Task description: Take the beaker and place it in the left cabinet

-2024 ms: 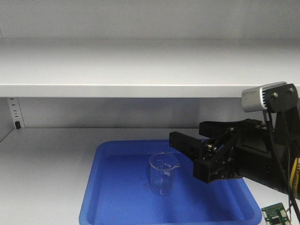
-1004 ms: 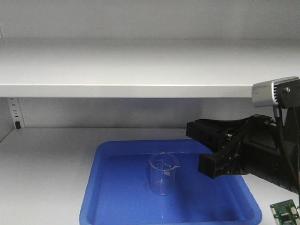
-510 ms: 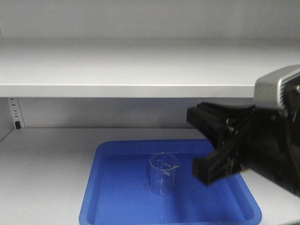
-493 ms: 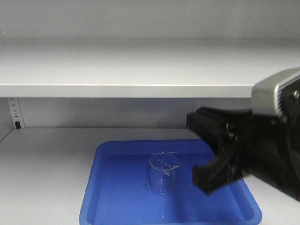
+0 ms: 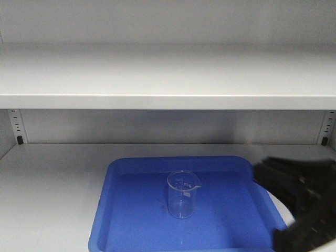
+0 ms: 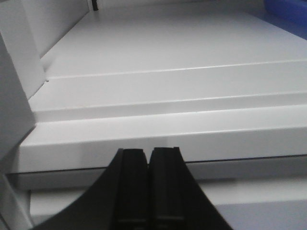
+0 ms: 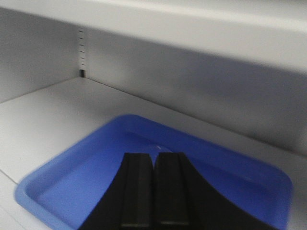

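Note:
The clear glass beaker (image 5: 184,193) stands upright in a blue tray (image 5: 131,220) on the lower shelf of the pale grey cabinet (image 5: 52,173). My right arm (image 5: 304,210) is a blurred black mass at the lower right, apart from the beaker. In the right wrist view my right gripper (image 7: 154,155) is shut and empty above the blue tray (image 7: 72,177); the beaker is almost wholly hidden behind its fingers. My left gripper (image 6: 148,151) is shut and empty, just in front of the cabinet shelf's front edge (image 6: 168,134).
An upper shelf (image 5: 157,79) runs across above the tray. Slotted rails stand in the back corners, left (image 5: 16,126) and right (image 5: 326,126). A corner of the blue tray (image 6: 288,9) shows at the far right of the left wrist view.
My right arm has pulled back from beside the beaker, down to the lower right. The beaker has stayed upright in the tray.

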`<state>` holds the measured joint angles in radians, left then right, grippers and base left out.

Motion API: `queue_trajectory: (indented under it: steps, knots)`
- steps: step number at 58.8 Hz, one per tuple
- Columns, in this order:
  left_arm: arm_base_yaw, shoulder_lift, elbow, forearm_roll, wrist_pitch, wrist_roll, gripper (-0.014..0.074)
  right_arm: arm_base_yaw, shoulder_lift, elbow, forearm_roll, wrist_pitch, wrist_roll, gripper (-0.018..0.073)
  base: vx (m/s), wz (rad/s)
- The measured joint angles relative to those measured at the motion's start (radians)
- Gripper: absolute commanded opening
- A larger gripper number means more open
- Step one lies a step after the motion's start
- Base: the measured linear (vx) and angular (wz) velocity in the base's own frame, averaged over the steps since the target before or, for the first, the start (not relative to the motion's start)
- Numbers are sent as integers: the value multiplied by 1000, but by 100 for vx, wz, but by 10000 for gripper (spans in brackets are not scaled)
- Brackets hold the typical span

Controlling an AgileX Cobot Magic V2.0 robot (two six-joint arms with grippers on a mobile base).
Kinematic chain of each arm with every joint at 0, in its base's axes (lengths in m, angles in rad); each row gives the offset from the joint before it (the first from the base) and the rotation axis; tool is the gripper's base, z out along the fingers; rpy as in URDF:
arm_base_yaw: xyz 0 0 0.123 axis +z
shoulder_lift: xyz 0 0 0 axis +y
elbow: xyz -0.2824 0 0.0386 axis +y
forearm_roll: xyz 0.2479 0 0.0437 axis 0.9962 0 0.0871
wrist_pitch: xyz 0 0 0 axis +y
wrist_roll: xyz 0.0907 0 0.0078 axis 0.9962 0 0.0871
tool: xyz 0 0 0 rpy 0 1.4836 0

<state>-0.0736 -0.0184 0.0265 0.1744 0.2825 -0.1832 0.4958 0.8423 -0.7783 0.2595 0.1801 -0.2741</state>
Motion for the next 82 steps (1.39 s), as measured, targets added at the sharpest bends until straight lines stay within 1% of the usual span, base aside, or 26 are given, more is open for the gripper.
queue_trajectory:
  steps: [10, 18, 35, 39, 46, 54, 62, 71, 75, 82]
  knots:
    - [0, 0, 0, 0, 0, 0, 4, -107, -157, 156, 38, -24, 1, -8, 0, 0]
    - [0, 0, 0, 0, 0, 0, 4, -190, -257, 252, 44, -32, 1, -8, 0, 0]
    - [0, 0, 0, 0, 0, 0, 4, -360, -401, 363, 44, -27, 0, -8, 0, 0]
    - [0, 0, 0, 0, 0, 0, 4, -389, -420, 378, 44, -20, 0, -8, 0, 0]
    - [0, 0, 0, 0, 0, 0, 4, -416, -429, 403, 17, -13, 0, -8, 0, 0]
    - [0, 0, 0, 0, 0, 0, 4, -421, -465, 479, -30, -15, 0, -8, 0, 0]
    - [0, 0, 0, 0, 0, 0, 4, -421, -554, 620, -67, -65, 0, -8, 0, 0]
    - [0, 0, 0, 0, 0, 0, 4, -421, -668, 769, -75, -131, 15, -8, 0, 0]
    - [0, 0, 0, 0, 0, 0, 4, -421, -720, 802, -79, -133, 42, -8, 0, 0]
    - [0, 0, 0, 0, 0, 0, 4, -421, -821, 808, -103, -106, 69, -8, 0, 0]
